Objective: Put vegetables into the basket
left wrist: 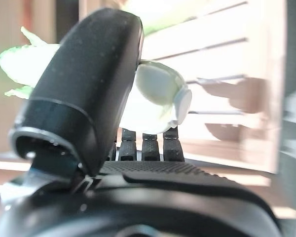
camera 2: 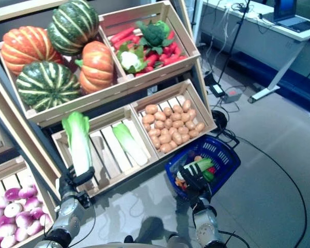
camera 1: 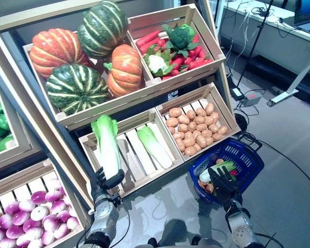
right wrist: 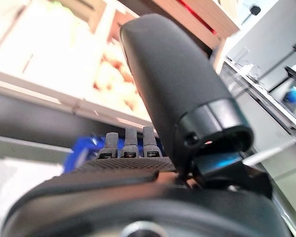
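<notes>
A Chinese cabbage (camera 1: 106,144), long axis upright, is clamped at its base in the left hand (camera 1: 104,186), with the blue basket (camera 1: 245,165) lying rightward by the relaxed, empty right hand (camera 1: 223,182).

Both arms were silver-grey metal with rounded wrist housings. The left hand (camera 1: 104,182) and the right hand (camera 1: 223,182) were dark, with segmented black fingers (left wrist: 143,147). Each thumb was a thick, matte black, finely speckled pad above a textured black palm.
</notes>
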